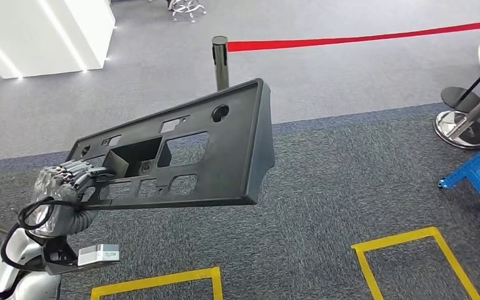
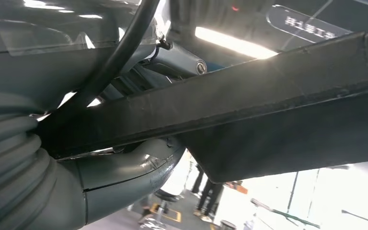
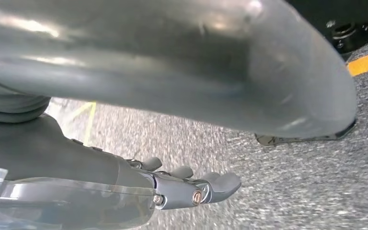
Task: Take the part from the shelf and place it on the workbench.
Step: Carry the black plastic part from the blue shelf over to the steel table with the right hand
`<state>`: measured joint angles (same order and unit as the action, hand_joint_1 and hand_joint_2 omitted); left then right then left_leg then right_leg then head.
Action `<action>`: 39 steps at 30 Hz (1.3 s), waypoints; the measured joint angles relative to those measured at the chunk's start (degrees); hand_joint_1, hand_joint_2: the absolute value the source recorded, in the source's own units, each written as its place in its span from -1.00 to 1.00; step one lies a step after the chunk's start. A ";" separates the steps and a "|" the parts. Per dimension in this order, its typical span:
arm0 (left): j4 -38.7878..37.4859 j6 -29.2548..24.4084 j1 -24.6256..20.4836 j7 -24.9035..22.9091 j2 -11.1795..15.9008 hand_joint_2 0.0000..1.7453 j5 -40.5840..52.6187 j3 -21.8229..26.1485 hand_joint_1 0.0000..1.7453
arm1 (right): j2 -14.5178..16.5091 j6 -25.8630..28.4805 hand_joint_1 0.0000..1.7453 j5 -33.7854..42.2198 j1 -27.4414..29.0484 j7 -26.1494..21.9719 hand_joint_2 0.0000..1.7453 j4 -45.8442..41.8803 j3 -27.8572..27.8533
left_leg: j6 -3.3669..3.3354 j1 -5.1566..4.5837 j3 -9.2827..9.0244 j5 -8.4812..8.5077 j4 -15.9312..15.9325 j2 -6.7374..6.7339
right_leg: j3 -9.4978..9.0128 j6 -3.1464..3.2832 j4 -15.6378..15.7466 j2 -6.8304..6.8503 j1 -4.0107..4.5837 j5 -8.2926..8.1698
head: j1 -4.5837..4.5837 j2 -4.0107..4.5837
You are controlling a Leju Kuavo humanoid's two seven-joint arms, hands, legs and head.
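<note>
The part, a flat black panel with cut-out windows and a raised rim, is already off the shelf and carried in the air over the grey carpet, so the pick looks done. What is left, by my judgement, is the walk to the table and the set-down; the placing has not begun.

The left robot hand grips the part at its near left end, fingers curled over the rim and into a cut-out. The panel juts out to the right and far from that grip, tilted, its far edge higher than the near one. From the left wrist the part's dark underside crosses close above the hand.

The right robot hand holds nothing and hangs low over the carpet, fingers loosely extended, slightly apart.

Yellow floor tape lies ahead, a red barrier belt beyond.
</note>
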<state>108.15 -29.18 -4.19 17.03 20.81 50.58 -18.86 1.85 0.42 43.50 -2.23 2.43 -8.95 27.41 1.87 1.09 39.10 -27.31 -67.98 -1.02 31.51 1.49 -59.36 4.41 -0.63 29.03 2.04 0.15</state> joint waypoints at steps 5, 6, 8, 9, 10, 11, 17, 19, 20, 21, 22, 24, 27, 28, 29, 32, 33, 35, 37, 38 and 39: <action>0.10 0.17 -0.58 0.00 -0.06 1.00 0.33 -0.05 1.00 | 0.11 -0.02 -1.00 0.11 -0.22 -0.02 -1.00 -0.02 0.00 | -1.78 -1.19 -4.18 2.30 8.60 -1.65 | -0.96 -1.40 0.29 2.83 0.36 0.71 | -0.01 0.00; 0.14 0.18 -0.53 -0.01 -0.07 1.00 0.37 -0.05 1.00 | 0.18 -0.01 -1.00 0.11 -0.35 -0.02 -1.00 -0.05 0.00 | -2.13 -1.07 -4.37 2.48 9.01 -1.00 | -1.23 -1.71 0.30 2.90 0.26 0.90 | 0.00 0.00; 0.24 0.19 -0.75 -0.09 -0.07 1.00 0.50 -0.05 1.00 | 0.28 -0.02 -1.00 0.14 -0.44 -0.03 -1.00 -0.09 0.00 | -2.87 -0.76 -4.93 2.96 9.99 0.32 | -0.54 -2.14 -1.99 0.35 0.08 2.56 | -0.01 0.00; 0.28 0.19 -0.91 -0.18 -0.09 1.00 0.63 -0.06 1.00 | 0.29 -0.02 -1.00 0.17 -0.37 -0.02 -1.00 -0.10 0.00 | -3.13 -0.61 -5.13 3.13 10.26 0.93 | 0.87 -2.22 -4.97 -1.59 -0.06 4.15 | -0.01 0.00; 0.28 0.19 -1.09 -0.27 -0.11 1.00 0.75 -0.08 1.00 | 0.31 -0.05 -1.00 0.21 -0.29 -0.03 -1.00 -0.10 0.00 | -3.28 -0.67 -5.12 3.18 10.31 1.61 | 2.92 -2.21 -8.75 -3.18 -0.08 5.85 | -0.01 0.00; 0.28 0.17 -1.15 -0.35 -0.14 1.00 0.86 -0.09 1.00 | 0.33 -0.09 -1.00 0.24 -0.24 -0.04 -1.00 -0.10 0.00 | -3.35 -0.72 -5.07 3.19 10.27 2.31 | 5.02 -2.23 -12.39 -3.90 -0.10 7.11 | -0.02 0.00; 0.30 0.10 -1.17 -0.39 -0.17 1.00 0.89 -0.25 1.00 | 0.34 -0.13 -1.00 0.39 0.11 -0.44 -1.00 -0.05 0.02 | -2.60 -0.75 -4.72 2.55 8.98 7.34 | 3.01 -2.17 -2.91 -8.12 -0.59 -1.19 | -0.01 0.00; 0.33 0.08 -1.27 -0.38 -0.16 1.00 0.87 -0.29 1.00 | 0.34 -0.13 -1.00 0.46 0.10 -0.50 -1.00 -0.01 0.01 | -1.89 -0.62 -4.22 2.52 8.76 8.64 | 2.33 -1.93 -0.97 -9.30 -0.49 -1.46 | -0.01 0.00; 0.34 0.07 -1.31 -0.39 -0.16 1.00 0.87 -0.31 1.00 | 0.34 -0.14 -1.00 0.49 -0.03 -0.52 -1.00 -0.02 0.01 | -1.50 -0.47 -3.98 2.63 8.82 9.29 | 2.25 -1.62 -0.79 -8.56 -0.39 -1.59 | -0.01 0.00; 0.34 0.06 -1.28 -0.38 -0.15 1.00 0.87 -0.33 1.00 | 0.36 -0.15 -1.00 0.52 -0.16 -0.52 -1.00 -0.02 0.02 | -1.20 -0.31 -3.83 2.66 8.78 9.24 | 2.08 -1.23 -0.57 -7.77 -0.34 -1.71 | -0.01 0.00; 0.35 0.04 -1.27 -0.38 -0.14 1.00 0.87 -0.33 1.00 | 0.38 -0.15 -1.00 0.54 -0.21 -0.53 -1.00 -0.02 0.02 | -0.94 -0.34 -3.54 2.35 8.23 8.22 | 1.87 -0.80 -0.31 -6.99 -0.35 -1.80 | 0.00 0.00; 0.35 -0.02 -1.36 -0.38 -0.11 1.00 0.87 -0.34 1.00 | 0.40 -0.13 -1.00 0.58 -0.08 -0.54 -1.00 -0.02 0.01 | -0.62 -0.45 -1.59 -0.01 3.95 4.45 | 1.52 -0.14 0.10 -5.33 -0.35 -1.88 | 0.00 0.00; 0.34 -0.04 -1.39 -0.40 -0.11 1.00 0.86 -0.43 1.00 | 0.38 -0.11 -1.00 0.65 0.19 -0.55 -1.00 -0.01 0.00 | -0.21 -0.35 3.54 -4.42 -6.47 1.59 | 1.44 0.23 0.13 -2.81 0.07 -1.62 | 0.00 0.00; 0.33 -0.04 -1.34 -0.40 -0.11 1.00 0.86 -0.46 1.00 | 0.39 -0.10 -1.00 0.67 0.20 -0.54 -1.00 -0.01 0.00 | -0.21 -0.33 3.99 -4.26 -7.37 1.45 | 1.41 0.25 0.13 -1.95 0.17 -1.52 | 0.01 0.00; 0.33 -0.05 -1.32 -0.40 -0.11 1.00 0.83 -0.48 1.00 | 0.39 -0.10 -1.00 0.68 0.19 -0.54 -1.00 -0.01 0.00 | -0.30 -0.35 3.25 -3.09 -6.03 1.29 | 1.30 0.23 0.12 -1.13 0.26 -1.40 | 0.01 0.00; 0.33 -0.08 -1.37 -0.36 -0.10 1.00 0.56 -0.51 1.00 | 0.44 -0.09 -1.00 0.72 0.13 -0.54 -1.00 -0.02 0.00 | -1.29 -1.02 -2.87 1.42 5.25 -2.21 | 0.64 -0.14 0.11 1.06 0.57 -0.86 | 0.00 0.00; 0.34 -0.10 -1.40 -0.34 -0.10 1.00 0.47 -0.52 1.00 | 0.46 -0.09 -1.00 0.72 0.12 -0.53 -1.00 -0.02 0.00 | -1.74 -1.38 -4.13 1.95 7.66 -3.33 | 0.45 -0.39 0.11 1.68 0.68 -0.69 | 0.00 0.00; 0.35 -0.19 -1.39 -0.30 -0.06 1.00 0.40 -0.53 1.00 | 0.50 -0.09 -1.00 0.73 -0.05 -0.54 -1.00 -0.02 0.00 | -2.40 -1.92 -4.49 1.98 8.80 -3.29 | 0.11 -0.94 0.23 2.98 0.78 -0.43 | 0.00 0.00; 0.38 -0.42 -1.25 -0.28 -0.03 1.00 0.39 -0.53 1.00 | 0.60 -0.06 -1.00 0.74 -0.28 -0.53 -1.00 -0.05 0.01 | -3.00 -1.69 -4.79 2.38 9.51 -1.58 | -0.19 -1.61 0.02 3.01 0.64 0.09 | -0.01 0.00; 0.40 -0.61 -1.20 -0.28 -0.03 1.00 0.38 -0.53 1.00 | 0.64 -0.03 -1.00 0.75 -0.31 -0.52 -1.00 -0.06 0.02 | -3.33 -1.50 -5.03 2.64 9.91 -0.82 | 0.15 -1.90 -1.07 1.57 0.53 0.89 | -0.01 0.00; 0.43 -0.82 -1.16 -0.28 -0.04 1.00 0.39 -0.54 1.00 | 0.66 0.03 -1.00 0.76 -0.26 -0.52 -1.00 -0.07 0.02 | -3.61 -1.29 -5.26 2.87 10.24 -0.10 | 1.17 -2.16 -3.35 -0.36 0.42 2.23 | -0.01 0.00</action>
<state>108.58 -30.00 -5.35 16.74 20.76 50.97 -19.39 2.50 0.44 44.25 -2.49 1.90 -9.01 27.43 -1.75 -0.20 33.84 -24.45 -57.74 -1.12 32.67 -0.67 -62.70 4.06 -0.22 31.25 2.03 0.15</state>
